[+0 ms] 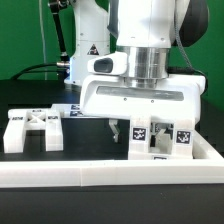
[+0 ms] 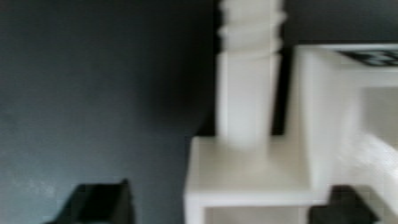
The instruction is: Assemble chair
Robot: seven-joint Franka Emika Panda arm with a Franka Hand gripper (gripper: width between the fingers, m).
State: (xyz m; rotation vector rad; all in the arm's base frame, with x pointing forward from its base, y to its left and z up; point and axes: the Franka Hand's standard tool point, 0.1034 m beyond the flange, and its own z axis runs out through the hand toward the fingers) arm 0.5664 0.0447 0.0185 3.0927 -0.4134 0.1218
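Tagged chair pieces (image 1: 158,140) stand on the black tabletop (image 1: 90,135) at three o'clock of the gripper (image 1: 120,132), with an X-braced piece (image 1: 30,130) at nine. The jaws straddle a white post (image 2: 249,100), partly spread, the visible finger (image 2: 98,205) clear of it.

Claw (image 2: 240,205) downward, jaws apart

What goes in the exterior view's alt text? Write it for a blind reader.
A white robot gripper hangs low over a black table, fingers beside a tagged white chair piece at the exterior view's right. A second white chair piece lies at the left; a white border frame crosses the foreground.
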